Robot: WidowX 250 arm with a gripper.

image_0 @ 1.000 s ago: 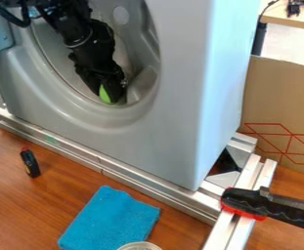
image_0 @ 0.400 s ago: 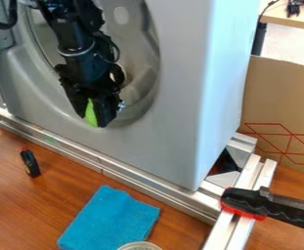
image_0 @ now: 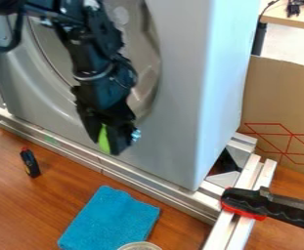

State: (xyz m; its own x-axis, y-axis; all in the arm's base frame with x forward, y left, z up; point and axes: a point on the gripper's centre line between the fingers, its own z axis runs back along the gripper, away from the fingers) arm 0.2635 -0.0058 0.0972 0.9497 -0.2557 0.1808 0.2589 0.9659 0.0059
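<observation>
The black gripper (image_0: 111, 147) hangs in front of the lower part of the grey machine's round opening (image_0: 141, 93), above the metal rail. Something bright green (image_0: 104, 140) shows between its fingers, which are closed around it. A blue cloth (image_0: 110, 219) lies on the wooden table below and to the right of a small black tool (image_0: 30, 162) with a red tip.
A metal rail frame (image_0: 108, 166) runs along the base of the machine (image_0: 180, 97). At the right, a black and red clamp (image_0: 247, 203) sits over the frame. A round lid (image_0: 140, 246) is at the bottom edge. Cardboard (image_0: 281, 97) stands behind.
The gripper has come out of the machine's opening, towards the camera, with the green thing still in it. The cloth and the small black tool have not moved.
</observation>
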